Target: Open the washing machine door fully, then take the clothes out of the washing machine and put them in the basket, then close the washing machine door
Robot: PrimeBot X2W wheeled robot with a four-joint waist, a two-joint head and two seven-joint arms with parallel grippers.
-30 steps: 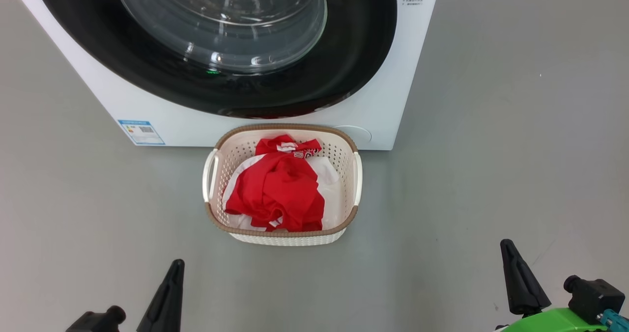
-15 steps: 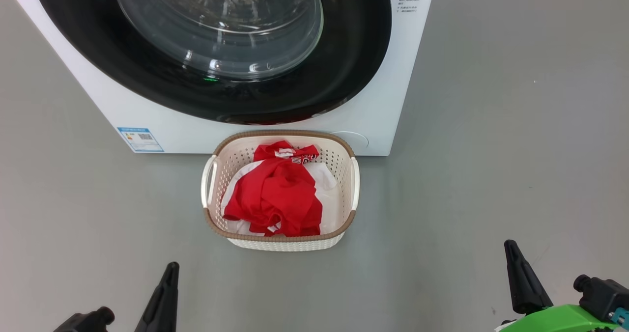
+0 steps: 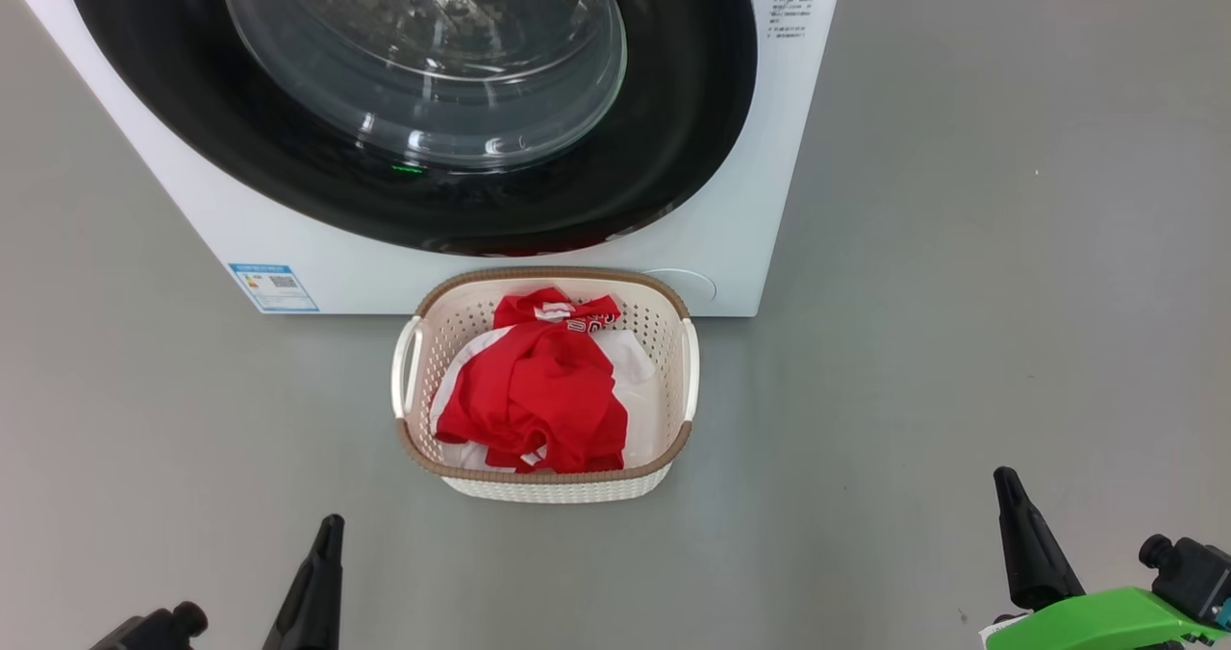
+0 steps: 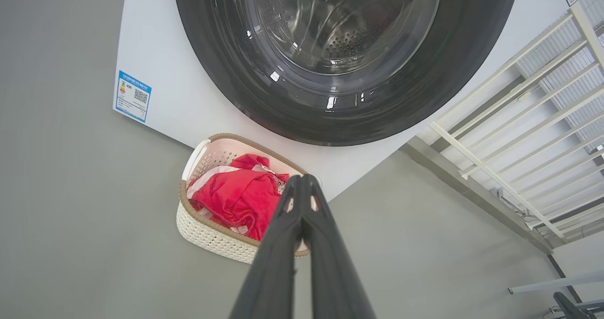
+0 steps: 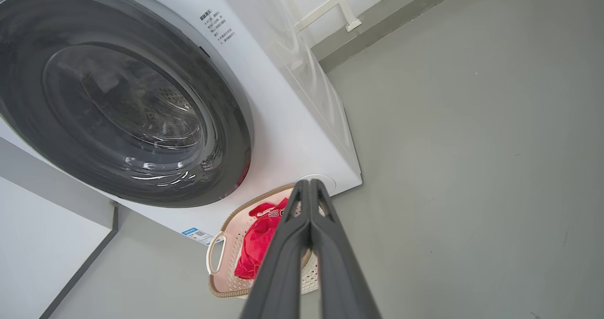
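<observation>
The washing machine [image 3: 731, 237] stands ahead with its black-rimmed glass door [image 3: 423, 63] flat against the front, closed. Red and white clothes [image 3: 539, 390] lie heaped in the cream basket [image 3: 409, 381], which sits on the floor touching the machine's base. My left gripper [image 3: 332, 525] hangs low at the lower left, shut and empty; its wrist view shows the fingertips [image 4: 302, 180] pressed together before the basket [image 4: 207, 234]. My right gripper [image 3: 1005, 477] is at the lower right, also shut on nothing, fingers [image 5: 309, 184] together in its wrist view.
A blue label sticker [image 3: 272, 286] marks the machine's lower left front. A white railing [image 4: 519, 135] stands beside the machine. Grey floor [image 3: 962, 294] spreads all around the basket and both arms.
The head camera has shifted, so machine and basket sit lower in the picture. Both grippers are at about the same height, still shut.
</observation>
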